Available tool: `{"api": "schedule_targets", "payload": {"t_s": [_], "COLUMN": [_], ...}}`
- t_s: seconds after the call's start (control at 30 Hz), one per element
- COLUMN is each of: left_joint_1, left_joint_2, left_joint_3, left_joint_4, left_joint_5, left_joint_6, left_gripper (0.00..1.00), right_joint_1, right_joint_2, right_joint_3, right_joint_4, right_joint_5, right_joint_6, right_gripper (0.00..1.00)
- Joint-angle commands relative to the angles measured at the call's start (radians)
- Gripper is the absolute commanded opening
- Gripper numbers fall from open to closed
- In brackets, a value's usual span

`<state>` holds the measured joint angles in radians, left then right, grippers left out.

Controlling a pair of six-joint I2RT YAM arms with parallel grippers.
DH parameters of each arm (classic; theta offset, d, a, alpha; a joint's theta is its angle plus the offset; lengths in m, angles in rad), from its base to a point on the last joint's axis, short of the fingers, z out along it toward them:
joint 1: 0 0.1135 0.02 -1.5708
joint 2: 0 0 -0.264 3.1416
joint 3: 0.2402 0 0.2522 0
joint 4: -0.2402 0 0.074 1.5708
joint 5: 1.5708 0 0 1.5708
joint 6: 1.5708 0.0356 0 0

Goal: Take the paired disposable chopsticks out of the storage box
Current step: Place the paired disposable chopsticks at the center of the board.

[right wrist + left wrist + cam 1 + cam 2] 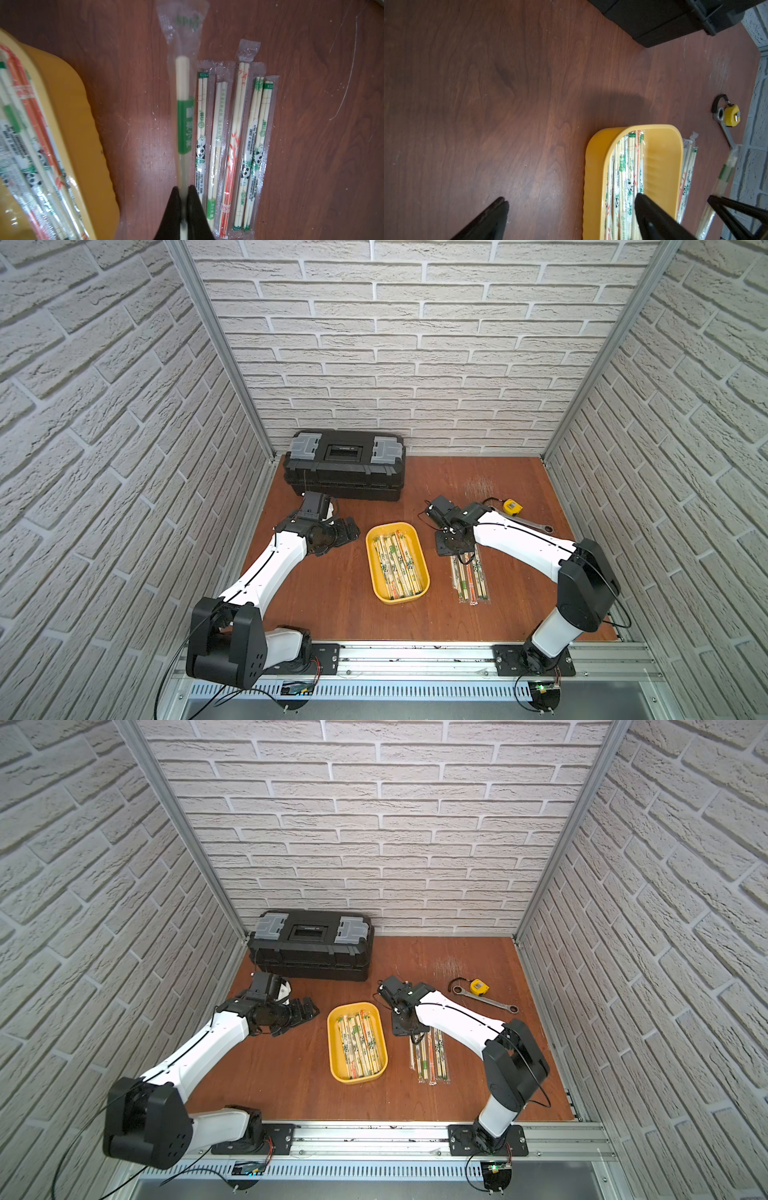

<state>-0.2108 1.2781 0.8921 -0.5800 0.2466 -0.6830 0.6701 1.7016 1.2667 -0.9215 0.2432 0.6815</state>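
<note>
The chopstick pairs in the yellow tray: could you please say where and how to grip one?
Probably a top pair at mid-length, from above, jaws across its width: they lie flat lengthwise, and the tray rim blocks any sideways approach.

Both top views are bright and evenly lit from overhead; my arms cast only soft shadows on the table [332, 605]. Wide-angle perspective stretches the brick walls at the edges. My left wrist view is dimmer, with a broad soft shadow at the far end of the storage box [593, 176]. In my right wrist view, the chopstick pair [184, 108] clamped in my right gripper [184, 187] is blurred; the sleeved pairs [234, 135] on the table are sharp.
</note>
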Motion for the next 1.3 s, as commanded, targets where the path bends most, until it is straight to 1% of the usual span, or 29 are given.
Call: {"api": "schedule_targets", "payload": {"t_s": [0.0,0.2,0.53,0.87,1.2,1.27], "left_joint_1": [-0.004,-0.005,-0.005,-0.007,-0.007,-0.007], "left_joint_2": [0.012,0.018,0.015,0.010,0.005,0.006], "left_joint_3": [0.033,0.035,0.028,0.030,0.027,0.028], "left_joint_4": [0.000,0.001,-0.001,-0.006,-0.004,-0.004], "left_joint_5": [-0.016,-0.016,-0.017,-0.018,-0.012,-0.009], "left_joint_6": [0.003,0.005,0.006,0.011,0.010,0.012], "left_gripper": [0.98,0.98,0.98,0.98,0.98,0.98], "right_joint_1": [0.031,0.049,0.054,0.045,0.034,0.033], "right_joint_2": [0.048,0.123,0.211,0.251,0.266,0.268], "right_joint_3": [0.003,0.015,0.037,0.048,0.054,0.055], "right_joint_4": [-0.026,-0.005,-0.014,-0.023,-0.028,-0.030], "right_joint_5": [0.078,0.080,0.125,0.164,0.173,0.170], "right_joint_6": [0.037,0.068,0.101,0.103,0.099,0.100], "right_gripper": [0.02,0.02,0.02,0.03,0.05,0.08]}}
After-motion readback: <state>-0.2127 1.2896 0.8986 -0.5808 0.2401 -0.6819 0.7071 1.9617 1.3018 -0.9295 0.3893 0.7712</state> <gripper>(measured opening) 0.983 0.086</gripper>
